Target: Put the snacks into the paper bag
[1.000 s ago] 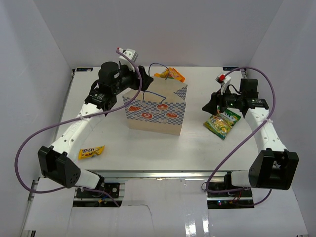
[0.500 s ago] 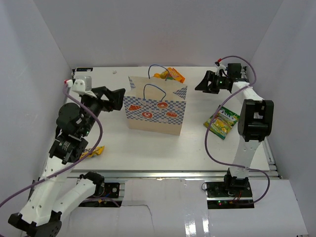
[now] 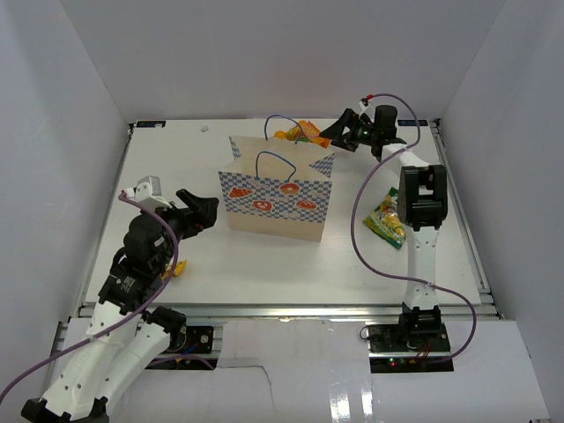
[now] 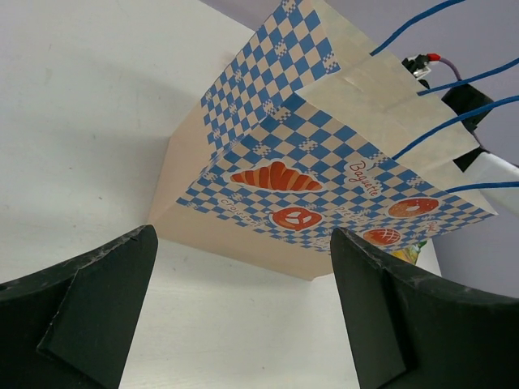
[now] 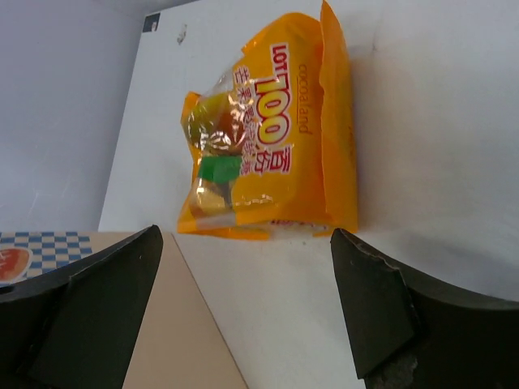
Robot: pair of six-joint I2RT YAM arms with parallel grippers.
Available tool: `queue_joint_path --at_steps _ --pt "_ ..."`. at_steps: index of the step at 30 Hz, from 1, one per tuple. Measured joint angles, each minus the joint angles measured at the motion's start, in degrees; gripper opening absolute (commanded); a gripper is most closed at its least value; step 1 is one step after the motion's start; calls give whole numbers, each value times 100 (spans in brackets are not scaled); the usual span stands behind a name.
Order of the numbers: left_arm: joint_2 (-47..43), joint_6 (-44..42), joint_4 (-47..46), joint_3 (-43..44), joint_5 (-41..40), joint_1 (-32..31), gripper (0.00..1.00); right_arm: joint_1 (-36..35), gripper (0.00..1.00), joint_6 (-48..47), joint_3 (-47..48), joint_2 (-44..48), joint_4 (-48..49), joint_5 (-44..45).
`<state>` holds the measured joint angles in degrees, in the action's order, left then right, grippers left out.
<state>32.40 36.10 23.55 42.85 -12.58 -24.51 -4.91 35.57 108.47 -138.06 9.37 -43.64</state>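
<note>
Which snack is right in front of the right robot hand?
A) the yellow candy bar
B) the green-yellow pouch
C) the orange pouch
C: the right wrist view shows the orange pouch lying on the table just ahead of the right gripper, framed between its open jaws.

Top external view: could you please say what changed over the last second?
The left gripper drew back from the paper bag. The right gripper swung from the green-yellow pouch to the orange pouch behind it. Both are open, empty. Bag and pouches stayed put.

Orange pouch partly behind paper bag
</note>
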Motion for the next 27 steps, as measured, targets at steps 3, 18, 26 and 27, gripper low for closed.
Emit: queue_joint_path --at_steps 3,18,26,27 --pt "22 179 44 0 -7 0 98 -173 90 199 293 -315 280 199" --pt "326 468 170 -203 116 0 98 -730 94 -278 1099 -785 -146 1982" --pt "516 463 170 -203 166 0 98 -872 71 -50 1110 -1115 190 2221" --pt "516 463 168 -203 170 0 98 -874 63 -2 1110 -1123 243 2253"
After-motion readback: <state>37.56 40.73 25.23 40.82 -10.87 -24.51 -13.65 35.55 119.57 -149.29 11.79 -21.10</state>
